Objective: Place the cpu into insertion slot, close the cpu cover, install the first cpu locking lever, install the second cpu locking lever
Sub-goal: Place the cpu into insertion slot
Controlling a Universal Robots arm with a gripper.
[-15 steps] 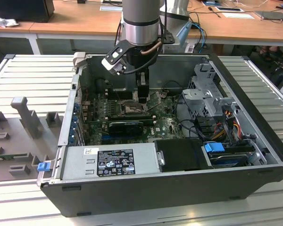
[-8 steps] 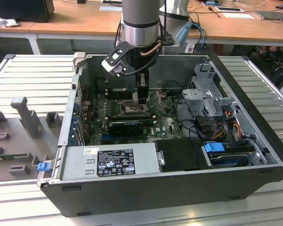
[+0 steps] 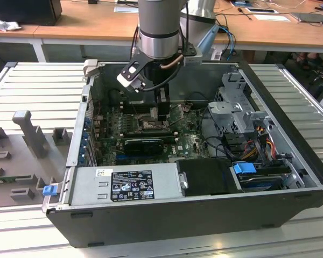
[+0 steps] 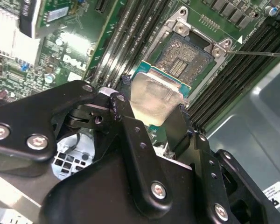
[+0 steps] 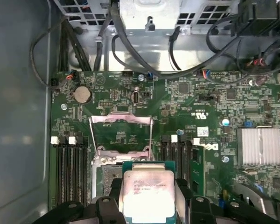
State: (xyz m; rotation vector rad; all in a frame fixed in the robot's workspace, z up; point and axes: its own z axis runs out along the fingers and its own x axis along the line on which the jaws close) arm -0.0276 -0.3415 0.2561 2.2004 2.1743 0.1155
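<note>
Holds the cpu (image 5: pixel 147 193) pinched between the jaws at two opposite edges; hovers it just above the insertion slot (image 4: pixel 184 58), with the cpu cover (image 5: pixel 121 135) swung open beside it.

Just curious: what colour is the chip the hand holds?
The cpu is silvery, green-edged; clearest in the first wrist view.

Silvery metal cpu (image 5: pixel 147 193) (faint satin sheen), matt black pincer (image 4: pixel 153 106)

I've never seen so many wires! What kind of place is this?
Probably a robotics lab or workshop: a robot arm holds the cpu inside an opened computer case, with wooden desks beyond it.
</note>
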